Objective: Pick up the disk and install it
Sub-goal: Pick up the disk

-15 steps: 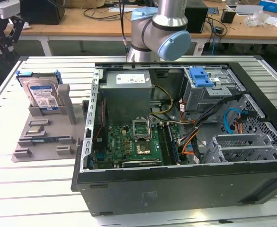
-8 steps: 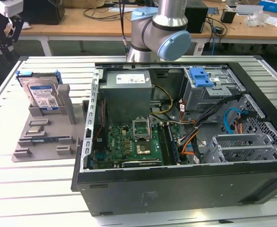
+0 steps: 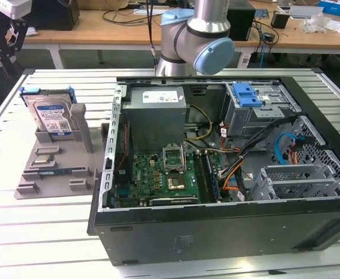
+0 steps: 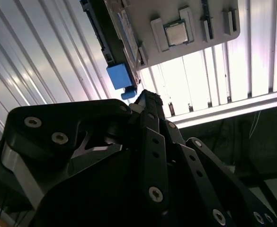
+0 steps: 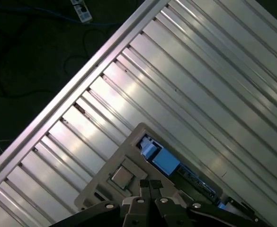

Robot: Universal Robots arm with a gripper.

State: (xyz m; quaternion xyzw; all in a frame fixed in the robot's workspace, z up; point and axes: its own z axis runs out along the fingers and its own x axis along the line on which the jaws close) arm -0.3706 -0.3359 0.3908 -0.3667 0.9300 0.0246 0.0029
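Carrying everything: slatted metal worktop (image 3: 42,232). An open computer case (image 3: 216,235) lies on its side mid-worktop, with the motherboard (image 3: 158,177) exposed. A grey power supply box (image 3: 157,116) sits at the far side. The drive cage, with a blue latch (image 3: 248,93), is toward the exterior view's right.

The arm (image 3: 196,35) rises behind the case.

A grey tray (image 3: 53,174) sits on the worktop at the exterior view's left, just beside the case and apart from it.

The disk (image 3: 52,116) stands upright on edge in the tray's far slot. Its label faces the camera and its blue rails show at the top corners. It is not in the case. In both wrist views it appears edge-on, and a blue rail end (image 4: 120,78) (image 5: 165,161) sticks out past the tray.

The gripper (image 5: 150,185) is up in the air over the worktop's left end, near the tray and off the disk. In the exterior view it is the dark shape (image 3: 6,40) at upper left. The jaws are drawn together, narrow, with nothing between them. In the second wrist view the tip (image 4: 147,97) lines up just short of the blue rail end.

A square chip (image 4: 177,33) (image 5: 122,174) lies flat in a tray pocket.
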